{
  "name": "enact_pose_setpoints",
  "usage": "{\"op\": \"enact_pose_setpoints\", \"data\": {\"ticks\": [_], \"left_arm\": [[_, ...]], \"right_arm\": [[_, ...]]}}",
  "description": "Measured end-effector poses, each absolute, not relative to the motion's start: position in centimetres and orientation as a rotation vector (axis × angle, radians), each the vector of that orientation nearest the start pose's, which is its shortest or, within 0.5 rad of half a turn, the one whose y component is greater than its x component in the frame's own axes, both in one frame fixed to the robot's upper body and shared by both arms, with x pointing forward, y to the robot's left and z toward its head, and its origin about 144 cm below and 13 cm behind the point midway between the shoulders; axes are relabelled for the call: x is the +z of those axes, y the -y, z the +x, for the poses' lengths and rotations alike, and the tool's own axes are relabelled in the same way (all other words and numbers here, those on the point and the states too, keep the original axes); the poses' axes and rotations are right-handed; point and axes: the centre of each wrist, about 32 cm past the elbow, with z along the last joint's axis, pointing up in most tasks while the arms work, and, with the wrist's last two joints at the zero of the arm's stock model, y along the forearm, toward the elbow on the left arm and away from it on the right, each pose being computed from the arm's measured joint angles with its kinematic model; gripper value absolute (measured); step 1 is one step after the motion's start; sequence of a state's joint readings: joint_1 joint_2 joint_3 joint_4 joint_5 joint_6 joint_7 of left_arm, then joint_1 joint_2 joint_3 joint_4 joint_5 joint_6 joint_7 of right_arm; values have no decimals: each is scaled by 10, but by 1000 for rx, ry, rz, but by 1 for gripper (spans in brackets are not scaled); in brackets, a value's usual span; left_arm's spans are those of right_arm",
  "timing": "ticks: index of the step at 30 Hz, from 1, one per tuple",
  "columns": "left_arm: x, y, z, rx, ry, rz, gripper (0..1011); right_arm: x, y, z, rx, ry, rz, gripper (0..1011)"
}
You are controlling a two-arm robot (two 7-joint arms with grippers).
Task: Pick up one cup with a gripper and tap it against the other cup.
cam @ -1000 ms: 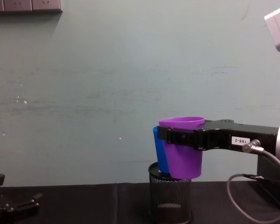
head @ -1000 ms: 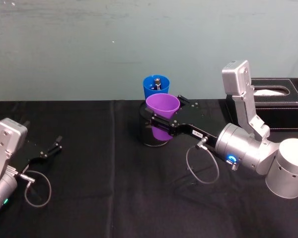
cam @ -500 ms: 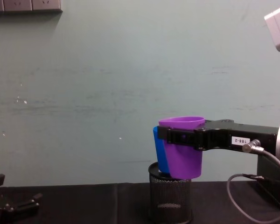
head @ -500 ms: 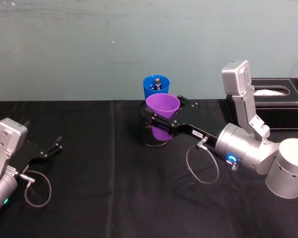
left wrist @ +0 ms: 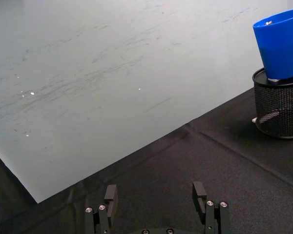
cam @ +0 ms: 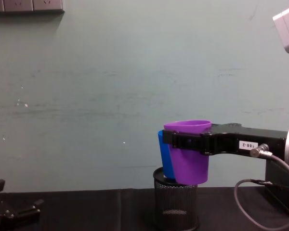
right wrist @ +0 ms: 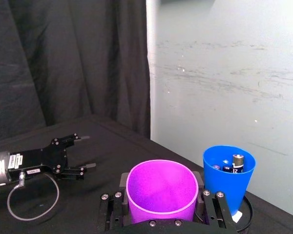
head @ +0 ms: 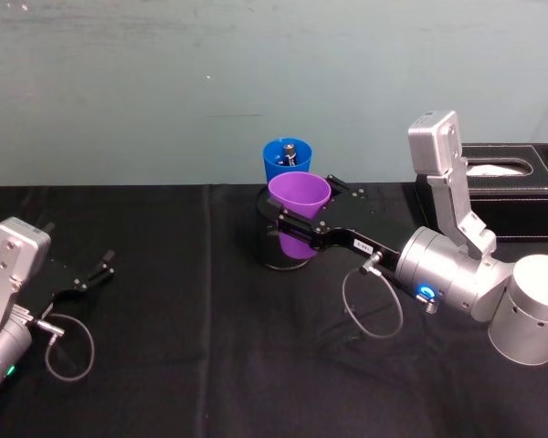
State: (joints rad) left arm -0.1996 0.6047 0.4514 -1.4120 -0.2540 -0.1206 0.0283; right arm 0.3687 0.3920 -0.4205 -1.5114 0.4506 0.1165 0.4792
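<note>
The right gripper reached in over the black cloth of the table to the black mesh pen holder. Its jaws were closed on the purple cup, one jaw on each side of the cup's wall just below the rim, so that the rim stood clear above them and the tapered body hung below. The cup sat upright between the jaws, mouth up, and looked empty in the right wrist view. From the chest view its base hung at about the height of the pen holder's rim, on the side of the holder nearer the robot. The frames did not show whether the base was over the holder's top or in front of it.

The blue cup stood upright on top of the pen holder, on its far side, with a battery and other small things inside. The purple cup was just beside it, rim close to rim. Whether the two touched could not be told.

The left gripper lay low over the cloth well to the left of the pen holder, its jaws apart with nothing between them. A black tissue box stood to the right of the holder, by the wall.
</note>
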Motion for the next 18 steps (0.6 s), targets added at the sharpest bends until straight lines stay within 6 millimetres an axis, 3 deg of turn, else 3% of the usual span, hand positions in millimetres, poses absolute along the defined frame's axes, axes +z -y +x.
{"op": "enact_pose_setpoints", "data": {"ticks": [18], "left_arm": [[1140,-310,489,1248,285,304,1000]], "right_arm": [[1226,225,534,-732,43,-24,735]]}}
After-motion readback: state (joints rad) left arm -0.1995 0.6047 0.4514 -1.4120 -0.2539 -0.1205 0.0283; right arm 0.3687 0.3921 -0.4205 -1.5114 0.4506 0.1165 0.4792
